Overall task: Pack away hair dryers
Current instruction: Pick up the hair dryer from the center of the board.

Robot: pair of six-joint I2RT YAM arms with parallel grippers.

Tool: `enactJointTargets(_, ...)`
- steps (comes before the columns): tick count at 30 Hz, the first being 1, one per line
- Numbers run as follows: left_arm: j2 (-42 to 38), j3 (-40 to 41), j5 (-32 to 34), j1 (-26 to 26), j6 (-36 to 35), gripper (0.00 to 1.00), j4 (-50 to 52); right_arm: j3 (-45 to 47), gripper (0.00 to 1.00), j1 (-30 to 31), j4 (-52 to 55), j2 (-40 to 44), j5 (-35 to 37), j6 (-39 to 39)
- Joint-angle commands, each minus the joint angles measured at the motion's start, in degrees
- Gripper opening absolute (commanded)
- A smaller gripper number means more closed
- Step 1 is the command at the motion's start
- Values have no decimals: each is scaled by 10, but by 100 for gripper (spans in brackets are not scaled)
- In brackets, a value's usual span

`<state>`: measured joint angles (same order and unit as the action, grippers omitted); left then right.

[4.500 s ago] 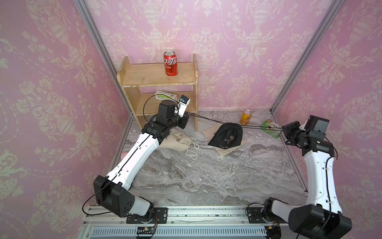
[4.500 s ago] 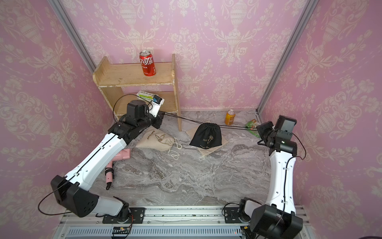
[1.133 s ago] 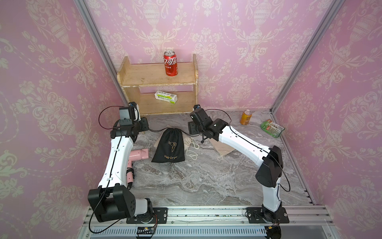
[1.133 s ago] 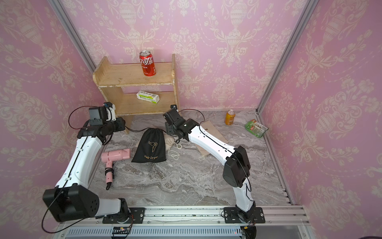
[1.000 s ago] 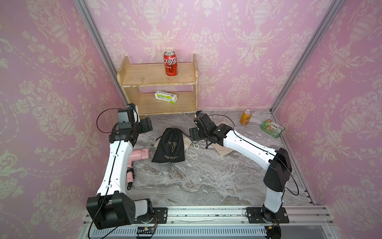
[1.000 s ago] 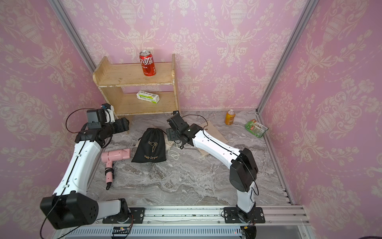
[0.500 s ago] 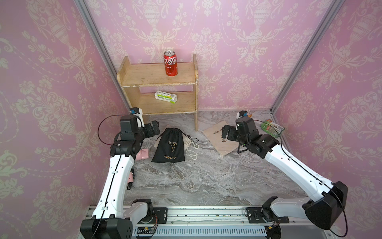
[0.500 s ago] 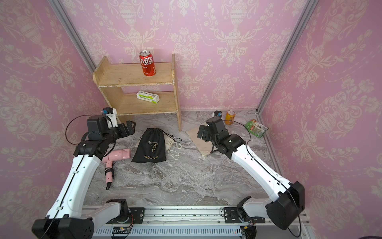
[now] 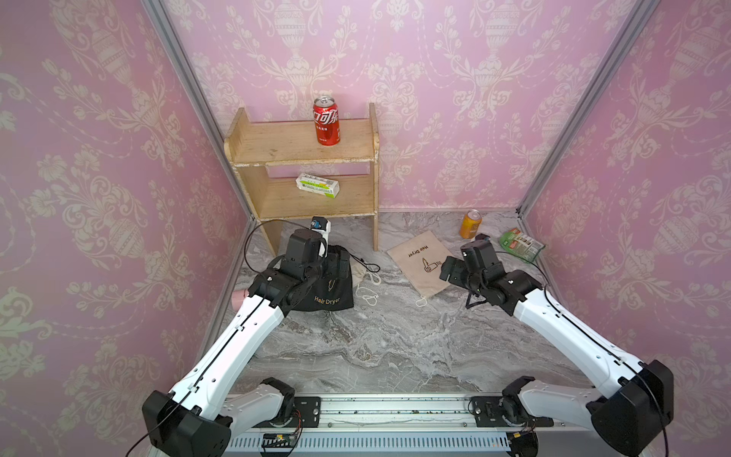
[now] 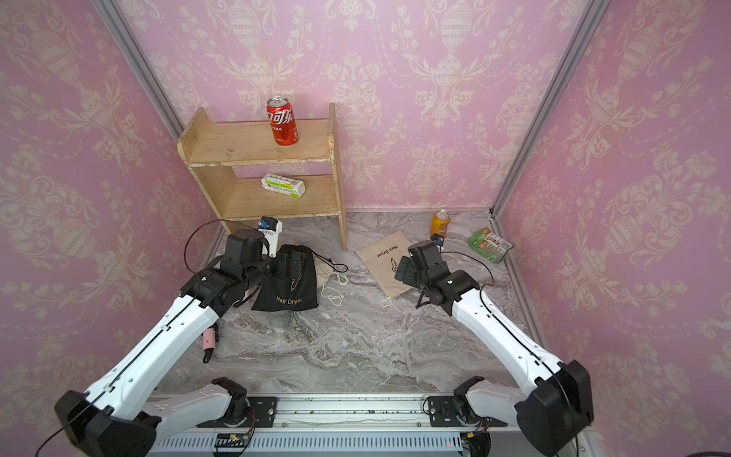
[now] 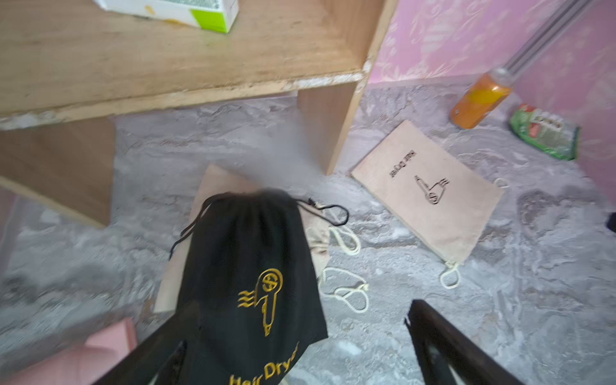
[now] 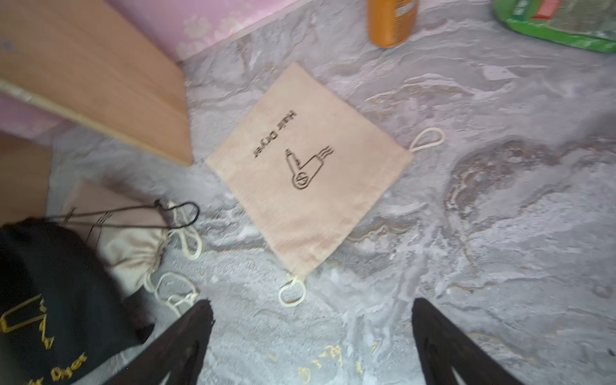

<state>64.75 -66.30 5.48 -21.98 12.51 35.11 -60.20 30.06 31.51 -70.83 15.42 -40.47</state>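
Left end effector [image 10: 292,264] over the black pouch [image 10: 288,294], right end effector [image 10: 403,269] by the flat beige pouch [image 10: 381,257], both wide open and empty; the pink hair dryer [image 10: 209,338] lies under the left arm, so grip its barrel squarely.

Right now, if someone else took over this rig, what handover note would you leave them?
Left end effector: open, empty, above the black pouch.
Right end effector: open, empty, over the table beside the flat beige pouch.
Things: the pink hair dryer lies loose on the table under the left arm, mostly hidden. No other dryer is visible.
Done: the black pouch is cinched and bulging; a cinched beige pouch lies partly under it. Their contents are not visible.
Left: the pink hair dryer probably goes into the flat beige pouch, then the drawstring is pulled shut.
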Motion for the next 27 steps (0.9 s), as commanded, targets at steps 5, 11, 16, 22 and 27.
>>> enactJointTargets(5,-102,-2,81,121,33,99,224,-49,95,95,-69,-96,-47,27)
enactJointTargets(11,-126,6,116,210,43,99,310,-36,94,152,-115,-117,-149,75)
enactJointTargets(16,-75,10,79,307,51,99,314,5,94,162,-141,-96,-201,101)
enactJointTargets(22,-43,65,-7,382,161,99,246,67,95,158,-164,-37,-171,119)
enactJointTargets(27,-29,140,70,396,128,99,169,113,95,154,-199,3,-172,118)
